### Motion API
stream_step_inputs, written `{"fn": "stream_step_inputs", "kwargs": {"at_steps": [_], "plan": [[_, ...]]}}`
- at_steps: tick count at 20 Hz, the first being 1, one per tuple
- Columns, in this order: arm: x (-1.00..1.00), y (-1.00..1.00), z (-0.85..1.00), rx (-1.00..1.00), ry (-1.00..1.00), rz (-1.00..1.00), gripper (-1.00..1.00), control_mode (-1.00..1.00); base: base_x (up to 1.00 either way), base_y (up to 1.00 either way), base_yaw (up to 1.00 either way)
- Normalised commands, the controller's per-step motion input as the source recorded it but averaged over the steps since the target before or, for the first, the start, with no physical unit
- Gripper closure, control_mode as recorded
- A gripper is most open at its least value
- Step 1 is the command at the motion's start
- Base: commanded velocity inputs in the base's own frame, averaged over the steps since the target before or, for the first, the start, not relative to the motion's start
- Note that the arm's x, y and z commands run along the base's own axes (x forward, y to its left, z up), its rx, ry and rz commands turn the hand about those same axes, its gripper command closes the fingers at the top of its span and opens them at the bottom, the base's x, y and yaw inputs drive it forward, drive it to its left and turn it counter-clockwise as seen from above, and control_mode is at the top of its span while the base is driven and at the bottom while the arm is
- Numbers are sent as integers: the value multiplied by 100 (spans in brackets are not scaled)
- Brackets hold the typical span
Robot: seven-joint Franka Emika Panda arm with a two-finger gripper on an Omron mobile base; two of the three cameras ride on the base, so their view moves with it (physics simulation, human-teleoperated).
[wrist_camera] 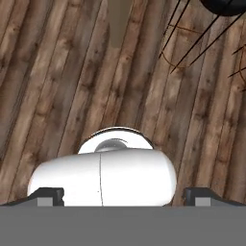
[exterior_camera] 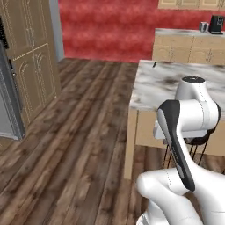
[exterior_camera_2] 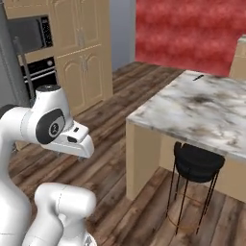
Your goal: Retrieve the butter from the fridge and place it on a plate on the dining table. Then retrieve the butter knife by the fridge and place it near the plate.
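standing folded over the wood floor (exterior_camera: 79, 132), the arm pointed its gripper (wrist_camera: 123, 194) straight down, jaws spread wide and holding nothing. dining table (exterior_camera_2: 192, 113): marble top, right of the arm; a small slim dark item, likely the butter knife (exterior_camera_2: 197, 77), lay at its far edge. black stool (exterior_camera_2: 196, 163) tucked beneath. fridge (exterior_camera: 8, 101): grey, at far left, door closed.
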Motion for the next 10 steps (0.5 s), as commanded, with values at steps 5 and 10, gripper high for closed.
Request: {"fn": "stream_step_inputs", "kwargs": {"at_steps": [5,10], "plan": [[0,0,0,0,0,0,-100,100,61,100,-50],[0,0,0,0,0,0,-100,100,59,100,-49]]}}
